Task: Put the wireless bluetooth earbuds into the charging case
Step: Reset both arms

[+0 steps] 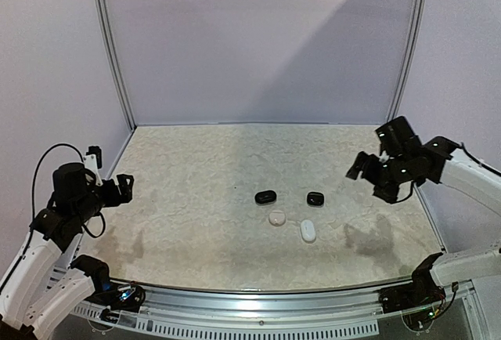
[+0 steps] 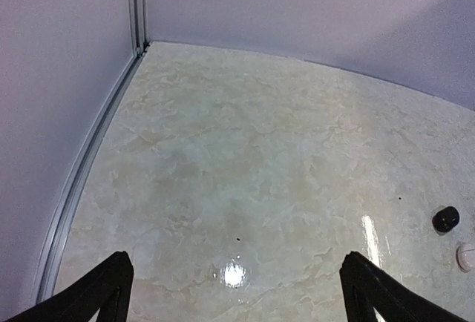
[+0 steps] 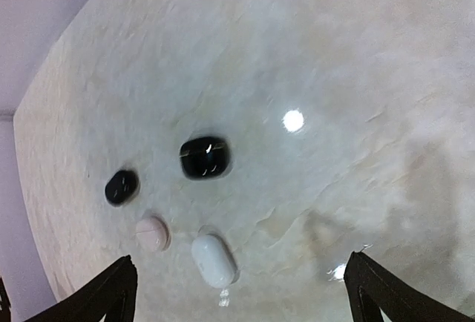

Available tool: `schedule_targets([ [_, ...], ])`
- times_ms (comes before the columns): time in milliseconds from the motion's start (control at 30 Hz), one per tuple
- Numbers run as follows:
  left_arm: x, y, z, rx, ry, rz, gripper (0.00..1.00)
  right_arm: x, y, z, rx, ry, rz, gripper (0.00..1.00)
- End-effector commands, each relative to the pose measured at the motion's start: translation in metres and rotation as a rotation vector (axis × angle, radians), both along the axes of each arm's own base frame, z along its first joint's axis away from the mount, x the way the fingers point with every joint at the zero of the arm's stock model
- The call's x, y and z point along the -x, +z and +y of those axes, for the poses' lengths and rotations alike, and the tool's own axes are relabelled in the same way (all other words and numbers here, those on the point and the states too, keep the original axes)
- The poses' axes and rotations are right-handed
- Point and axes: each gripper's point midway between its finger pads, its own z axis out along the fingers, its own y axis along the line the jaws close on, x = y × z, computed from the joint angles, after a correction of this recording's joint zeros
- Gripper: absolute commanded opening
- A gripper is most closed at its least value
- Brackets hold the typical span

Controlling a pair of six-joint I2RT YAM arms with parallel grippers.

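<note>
Could skid on glossy table (image 1: 180, 199) if nudged off-centre; could also take case for bud, being too small to sort. Black pieces (image 3: 204, 156) and white pieces (image 3: 214, 260) clustered just ahead of right gripper (image 3: 240, 263), far right of left gripper (image 2: 237, 257). Both arms raised, elbows bent, jaws spread wide, nothing held.

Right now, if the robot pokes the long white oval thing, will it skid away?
Probably. The white oval piece looks smooth and rounded, and the table shines like glass, so it may skid or spin. Its curved sides could slip from closing jaws. Being small, it is likely light, easily knocked into the round white piece beside it.
</note>
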Motion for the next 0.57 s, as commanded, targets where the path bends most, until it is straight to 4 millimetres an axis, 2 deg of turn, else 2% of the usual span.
schedule_targets([
  [0,-0.005,0.035,-0.004,-0.155,-0.097,-0.077,0.99,0.014,-0.002,-0.101,0.206,-0.182,-0.033,0.99],
  [67,-0.009,0.034,0.000,-0.234,-0.104,-0.062,0.99,0.013,0.008,-0.120,0.258,-0.204,-0.120,0.99],
  [167,-0.014,0.018,0.005,-0.322,-0.122,0.005,0.99,0.010,0.025,-0.139,0.347,-0.239,-0.242,0.99],
  [300,-0.017,0.004,0.006,-0.310,-0.125,0.051,0.99,0.017,0.029,-0.167,0.480,-0.336,-0.240,0.99],
  [433,-0.017,0.000,-0.005,-0.241,-0.173,0.055,0.99,0.016,0.019,-0.165,0.463,-0.331,-0.251,0.99],
  [533,-0.017,-0.005,-0.004,-0.207,-0.161,0.078,0.99,0.016,0.018,-0.167,0.482,-0.319,-0.278,0.99],
])
